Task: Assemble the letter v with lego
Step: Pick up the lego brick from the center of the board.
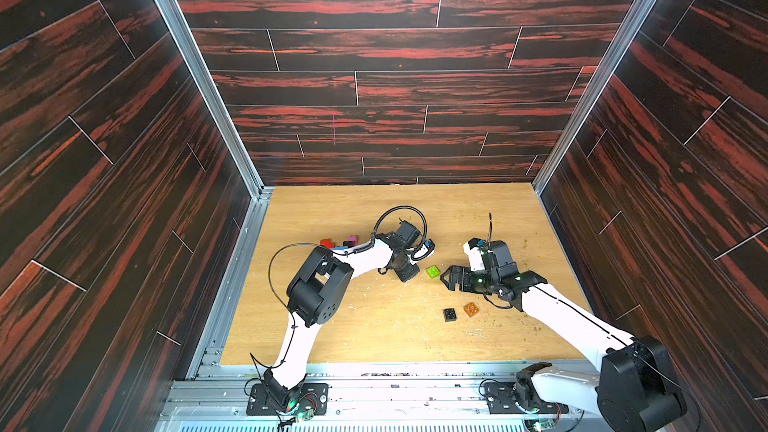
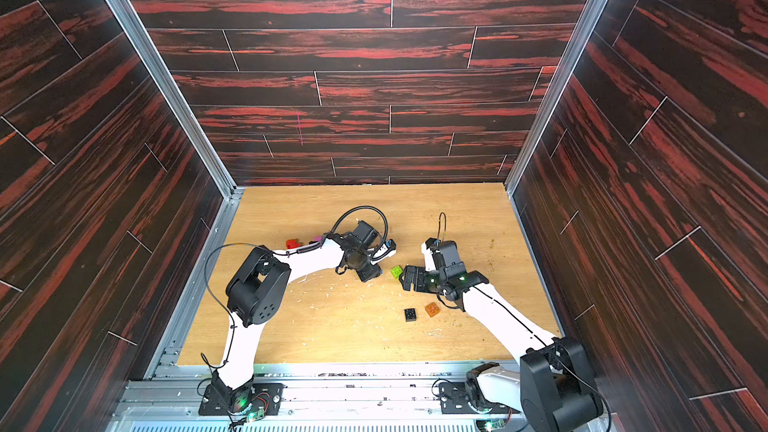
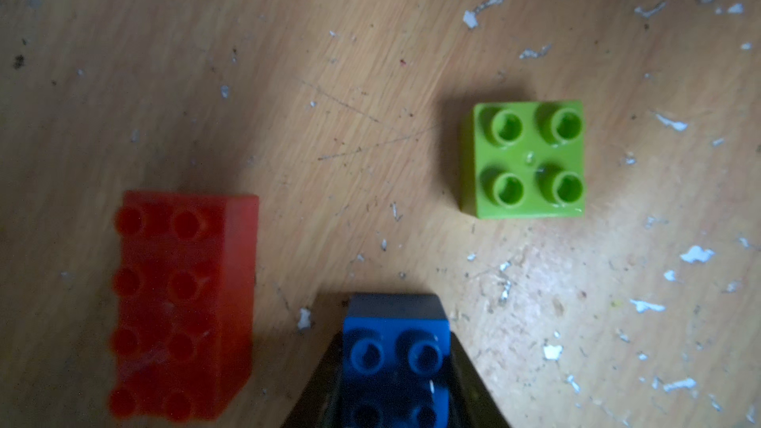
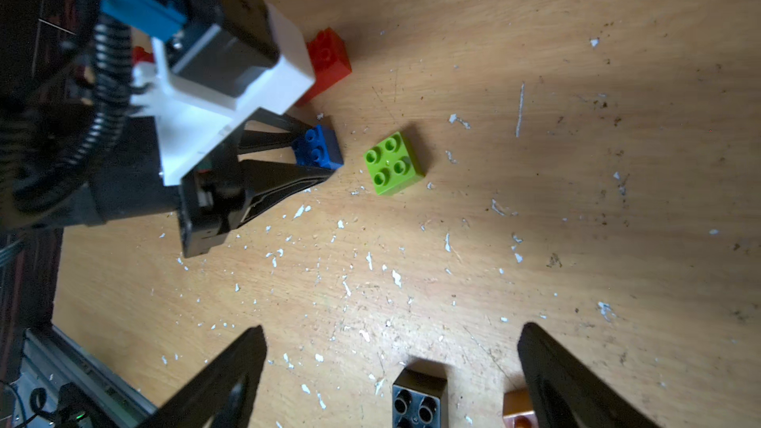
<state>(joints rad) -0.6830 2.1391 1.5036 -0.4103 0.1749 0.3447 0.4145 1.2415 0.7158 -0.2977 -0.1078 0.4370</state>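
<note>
Blue brick [image 3: 395, 360] is pinched in my left gripper [image 4: 319, 154], middle of the bench [image 1: 353, 338], near the green brick [image 3: 527, 160]. My right gripper [image 4: 393, 329] stands wide, empty. Step: pickup. Next, I judge: lift, align studs, press.

My left arm [image 1: 297, 342] and right arm [image 1: 569, 317] wear white shells with bulky black joint housings [image 1: 318, 288]. Thin black cables [image 1: 269, 274] loop alongside. Black base plates [image 1: 318, 394] show green lights. The right gripper [image 4: 393, 327] has black wedge fingers [image 4: 222, 380].

No text, label, brand, number or sign can be read anywhere, not even on the lime green brick [image 3: 527, 158].
</note>
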